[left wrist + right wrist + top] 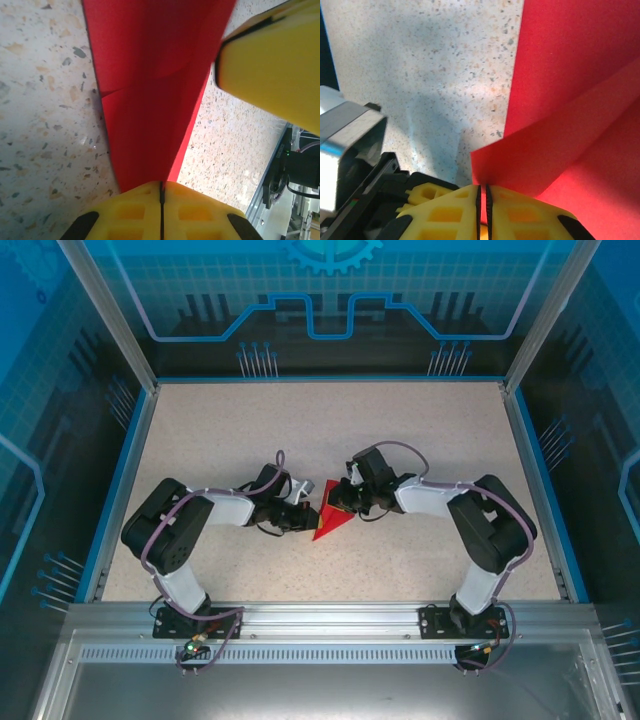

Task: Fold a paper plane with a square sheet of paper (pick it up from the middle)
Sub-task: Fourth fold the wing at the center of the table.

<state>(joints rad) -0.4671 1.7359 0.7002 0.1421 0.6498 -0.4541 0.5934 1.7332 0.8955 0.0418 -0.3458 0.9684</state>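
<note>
Holding, item by item, left to right across the top view.

**Left arm** (185, 525), one: reaches from the lower left toward the centre of the frame.

**Left gripper** (308, 517), one: just left of centre. In the left wrist view its yellow fingers (135, 210) sit at the bottom edge, pressed together on the narrow end of the folded red paper (150, 100).

**Folded red paper** (331, 519), one: a pointed wedge at mid-frame in the top view, tip toward the lower left, lying between the two grippers and touching both. In the left wrist view it fans upward from the fingers to the top edge, with a crease line crossing it. In the right wrist view the paper (570, 90) takes up the right half, with one layer lifted over another.

**Right gripper** (343, 502), one: just right of centre. In the right wrist view, the right gripper (481, 195) has its fingers at the bottom edge with only a thin slit between them and red paper showing through it. One of its yellow fingers (272, 70) shows at the upper right of the left wrist view.

**Right arm** (480, 525), one: comes in from the lower right.

**Table** (250, 430), one: speckled and pale, with bare surface above, left and right of the grippers.

**Blue rim** (118, 490): bounds the left, far and right sides, well apart from the paper.
</note>
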